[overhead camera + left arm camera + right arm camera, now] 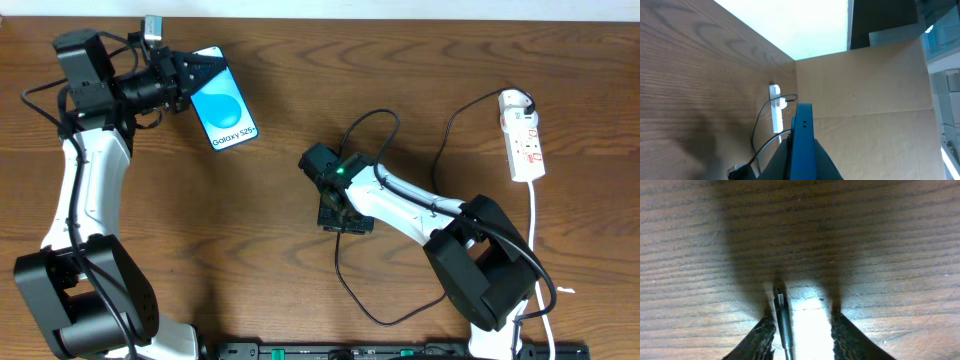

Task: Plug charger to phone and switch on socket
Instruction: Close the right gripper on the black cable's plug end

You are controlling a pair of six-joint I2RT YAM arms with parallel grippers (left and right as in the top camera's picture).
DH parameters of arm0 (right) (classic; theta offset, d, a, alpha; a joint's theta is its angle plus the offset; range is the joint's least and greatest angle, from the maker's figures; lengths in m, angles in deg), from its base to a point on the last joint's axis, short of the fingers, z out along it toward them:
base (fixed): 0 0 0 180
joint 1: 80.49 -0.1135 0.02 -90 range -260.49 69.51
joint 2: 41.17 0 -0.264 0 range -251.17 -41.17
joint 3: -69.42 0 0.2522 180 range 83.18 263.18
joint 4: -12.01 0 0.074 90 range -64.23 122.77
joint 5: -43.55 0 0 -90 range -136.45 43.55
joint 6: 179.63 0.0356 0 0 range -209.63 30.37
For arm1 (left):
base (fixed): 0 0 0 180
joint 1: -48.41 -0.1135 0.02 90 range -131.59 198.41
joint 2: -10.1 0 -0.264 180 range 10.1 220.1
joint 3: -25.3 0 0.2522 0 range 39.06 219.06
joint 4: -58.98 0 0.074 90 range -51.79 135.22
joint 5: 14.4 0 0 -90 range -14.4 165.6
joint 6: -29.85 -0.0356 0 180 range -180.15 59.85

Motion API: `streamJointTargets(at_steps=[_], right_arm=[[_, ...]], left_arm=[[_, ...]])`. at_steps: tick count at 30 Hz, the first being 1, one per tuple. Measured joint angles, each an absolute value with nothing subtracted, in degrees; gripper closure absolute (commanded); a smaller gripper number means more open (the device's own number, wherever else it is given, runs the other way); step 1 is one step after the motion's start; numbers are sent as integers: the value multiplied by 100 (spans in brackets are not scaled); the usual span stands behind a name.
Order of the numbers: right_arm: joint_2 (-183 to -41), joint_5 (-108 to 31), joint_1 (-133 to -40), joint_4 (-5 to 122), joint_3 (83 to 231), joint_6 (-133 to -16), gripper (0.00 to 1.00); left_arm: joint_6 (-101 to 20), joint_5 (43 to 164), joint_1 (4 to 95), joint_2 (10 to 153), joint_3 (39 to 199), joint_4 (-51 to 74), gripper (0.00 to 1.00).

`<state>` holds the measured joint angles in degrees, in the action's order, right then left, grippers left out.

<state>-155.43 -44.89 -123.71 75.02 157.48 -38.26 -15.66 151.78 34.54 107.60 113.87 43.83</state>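
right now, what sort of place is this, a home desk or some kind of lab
Probably a robot test bench in a lab, not a home desk: a left arm and right arm are mounted at a wood-grain table, and a plain cardboard panel stands along one edge.

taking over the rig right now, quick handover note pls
Left end effector: shut on the slim black-framed phone with light blue screen, upper left of the wooden table.
Right end effector: open, fingers straddling the thin black charger cable's plug tip on the table, not clamped.
Narrow white power strip with red markings: right side, clear of both arms.
Done: phone held. Left: grip plug, insert into phone, switch on strip.
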Motion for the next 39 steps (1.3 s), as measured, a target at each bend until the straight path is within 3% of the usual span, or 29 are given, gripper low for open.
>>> streamJointTargets(at_steps=[14, 39], right_arm=[[-15543, -4478, -12371, 7502, 15750, -3812, 81], [-15545, -4404, -12371, 7568, 15761, -3812, 80]], left_arm=[[-1566, 15178, 3456, 10760, 11387, 4383, 93], [-1568, 15178, 3456, 10760, 11387, 4383, 92]])
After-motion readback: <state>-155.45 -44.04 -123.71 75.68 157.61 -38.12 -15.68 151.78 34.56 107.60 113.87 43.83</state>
